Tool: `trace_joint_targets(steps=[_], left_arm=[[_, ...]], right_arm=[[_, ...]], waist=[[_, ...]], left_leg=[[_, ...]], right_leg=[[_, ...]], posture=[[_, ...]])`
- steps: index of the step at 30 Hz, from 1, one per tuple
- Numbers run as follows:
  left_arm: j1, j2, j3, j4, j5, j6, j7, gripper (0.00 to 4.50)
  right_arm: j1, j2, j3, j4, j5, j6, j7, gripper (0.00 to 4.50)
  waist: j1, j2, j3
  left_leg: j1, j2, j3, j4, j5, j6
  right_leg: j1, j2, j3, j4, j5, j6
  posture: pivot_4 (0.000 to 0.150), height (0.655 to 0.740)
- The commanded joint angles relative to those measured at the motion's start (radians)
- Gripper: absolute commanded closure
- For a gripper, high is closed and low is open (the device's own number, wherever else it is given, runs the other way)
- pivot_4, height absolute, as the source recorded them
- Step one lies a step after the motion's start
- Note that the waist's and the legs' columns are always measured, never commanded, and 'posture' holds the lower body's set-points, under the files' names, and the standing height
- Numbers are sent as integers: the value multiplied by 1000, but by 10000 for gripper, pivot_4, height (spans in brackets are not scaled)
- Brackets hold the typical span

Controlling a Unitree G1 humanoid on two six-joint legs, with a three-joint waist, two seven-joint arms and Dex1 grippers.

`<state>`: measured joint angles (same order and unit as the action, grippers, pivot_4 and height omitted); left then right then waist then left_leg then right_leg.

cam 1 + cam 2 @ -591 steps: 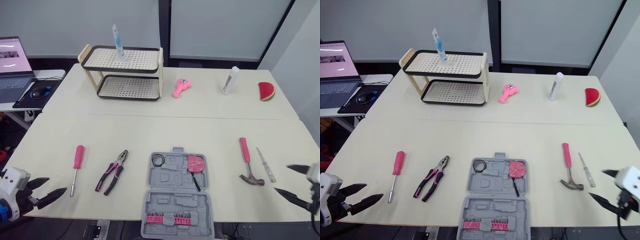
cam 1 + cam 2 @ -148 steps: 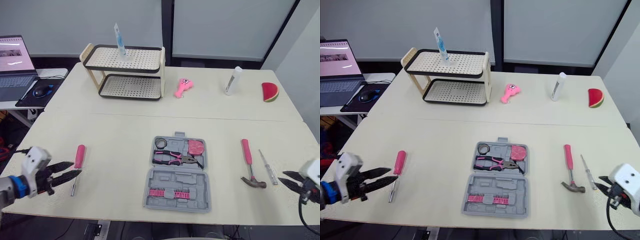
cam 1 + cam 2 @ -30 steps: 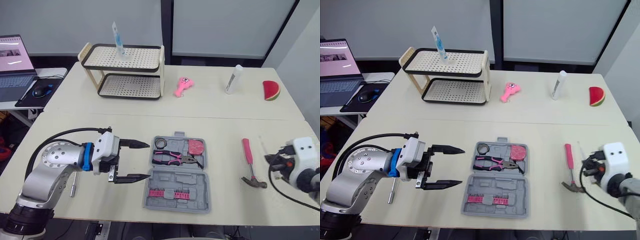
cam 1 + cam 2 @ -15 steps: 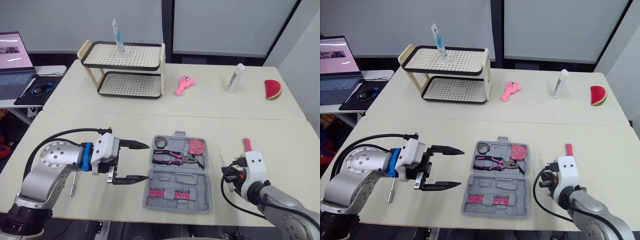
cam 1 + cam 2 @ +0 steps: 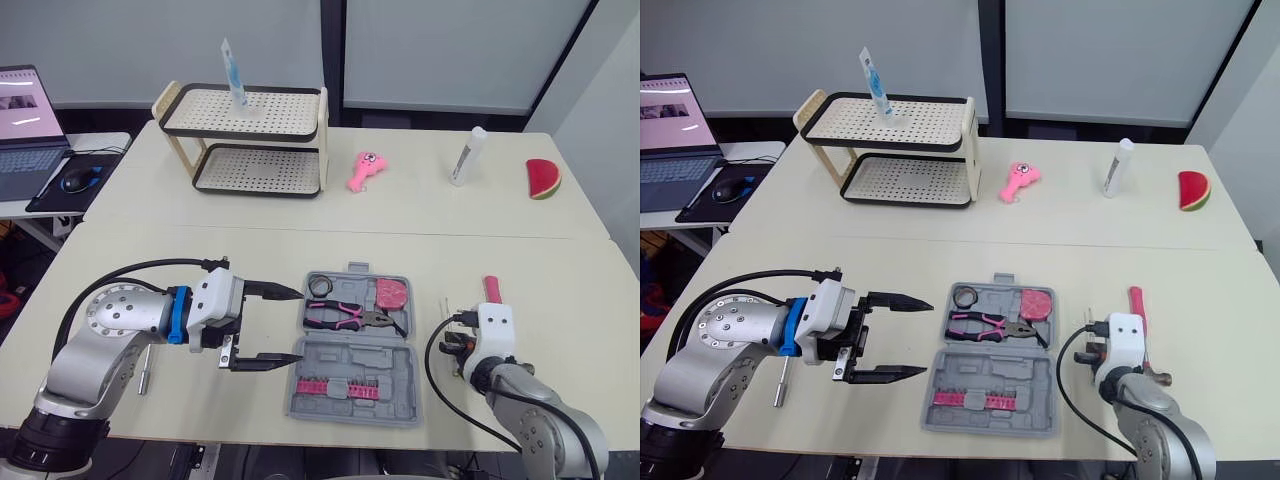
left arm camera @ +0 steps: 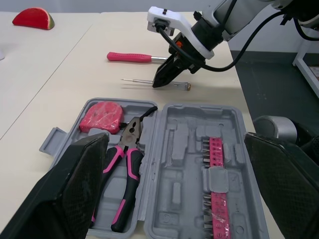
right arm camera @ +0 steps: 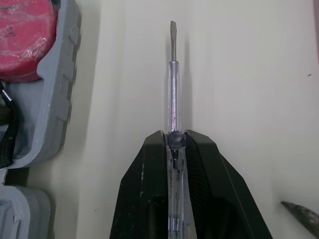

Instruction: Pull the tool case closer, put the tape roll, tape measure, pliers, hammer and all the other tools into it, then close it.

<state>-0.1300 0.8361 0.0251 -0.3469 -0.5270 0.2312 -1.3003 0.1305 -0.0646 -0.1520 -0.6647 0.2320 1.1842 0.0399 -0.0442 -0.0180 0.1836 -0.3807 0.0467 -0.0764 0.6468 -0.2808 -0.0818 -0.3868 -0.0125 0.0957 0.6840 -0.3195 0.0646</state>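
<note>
Tool case [image 5: 355,360] lies open at lower centre of the head views, holding the tape roll [image 5: 319,287], pliers [image 5: 345,317] and tape measure [image 5: 392,295]. Since the earliest pictures the right jaws have swung in from the far right edge to just right of the case, clenched on the clear screwdriver [image 7: 172,89]. Left jaws stay spread wide at the case's left side. Hammer [image 5: 491,290] lies behind the right wrist, head hidden; the left arm covers part of the pink screwdriver [image 5: 146,368] on the tabletop [image 5: 250,250]
</note>
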Motion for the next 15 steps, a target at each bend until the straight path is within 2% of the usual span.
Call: trace_joint_targets(steps=[1, 6, 8, 12, 15], left_arm=[[3, -4, -6, -27, 1, -13, 1, 0], [9, -6, -6, -30, 3, -16, 4, 0], [9, -8, -6, -26, 6, -20, 4, 0], [14, -8, -2, -25, 8, -25, 3, 0], [13, -6, 2, -14, 12, -32, 0, 0]], right_arm=[[-6, 17, -6, -9, 5, -12, -9, 42324], [-7, 32, -9, -4, 4, -8, -10, 42324], [-8, 40, -20, -7, 6, -6, -11, 35170], [-11, 48, -46, -39, 19, 12, -5, 26510], [-33, 42, -105, -131, 72, 72, 21, 20340]], waist=[[0, 0, 0], [-1, 0, 0], [-1, 0, 0], [-1, 0, 0], [-1, 0, 0]], left_leg=[[0, 0, 0, 0, 0, 0], [0, 0, 0, 0, 0, 0], [0, 0, 0, 0, 0, 0], [0, 0, 0, 0, 0, 0], [0, 0, 0, 0, 0, 0]], right_leg=[[0, 0, 0, 0, 0, 0], [0, 0, 0, 0, 0, 0], [0, 0, 0, 0, 0, 0], [0, 0, 0, 1, 0, 0], [0, 0, 0, 1, 0, 0]], posture=[[1500, 7350], [1500, 7350], [1500, 7350], [1500, 7350], [1500, 7350]])
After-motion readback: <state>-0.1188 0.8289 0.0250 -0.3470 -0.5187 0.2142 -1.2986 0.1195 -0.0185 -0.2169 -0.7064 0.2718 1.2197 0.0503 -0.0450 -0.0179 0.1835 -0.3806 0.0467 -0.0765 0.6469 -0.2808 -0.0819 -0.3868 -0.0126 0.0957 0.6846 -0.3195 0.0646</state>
